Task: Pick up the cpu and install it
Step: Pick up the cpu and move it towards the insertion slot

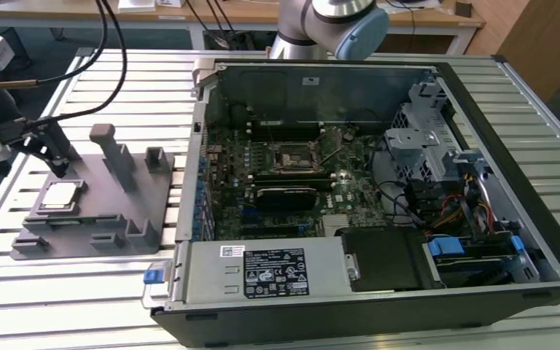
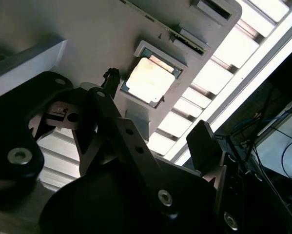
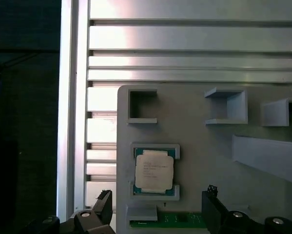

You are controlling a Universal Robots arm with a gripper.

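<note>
In the exterior view the claw (image 1: 59,170) points down over the desk (image 1: 528,124), spread open and empty; the cpu (image 1: 59,195) lies at its six o'clock.

cpu (image 3: 154,170) top is being shown as pale satin metal; fixture tray (image 3: 199,146) as matt grey plastic; table (image 3: 184,39) as ribbed shiny metal.

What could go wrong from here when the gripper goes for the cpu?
The cpu lies in a framed recess of the tray; the open gripper hangs near it, and its fingers could strike the frame instead of the chip's edges. The chip looks thin and flat, so a grip may be shallow and it could tilt or slip.
</note>
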